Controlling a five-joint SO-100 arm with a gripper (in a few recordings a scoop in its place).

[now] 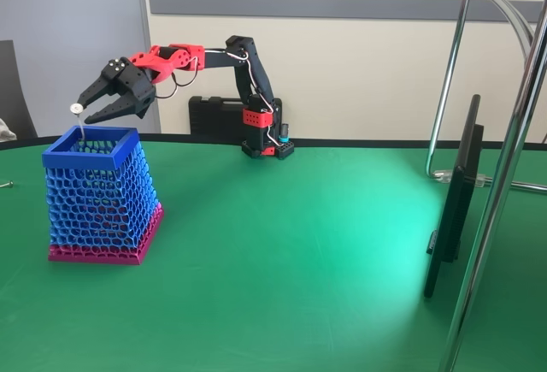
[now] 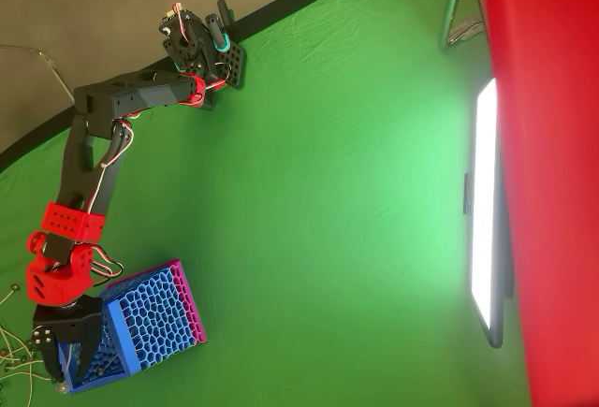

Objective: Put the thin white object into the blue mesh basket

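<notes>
Because the thin white object must drop into the basket (image 1: 92, 149), the tool (image 1: 85, 109) hangs over its rim; its fingers look parted, the object at their tips; real grip uncertain.

The fixed view looks across the green felt table (image 1: 325, 252) from low in front; the overhead view looks down, and both share the tall blue honeycomb-mesh basket (image 1: 98, 201).
</notes>
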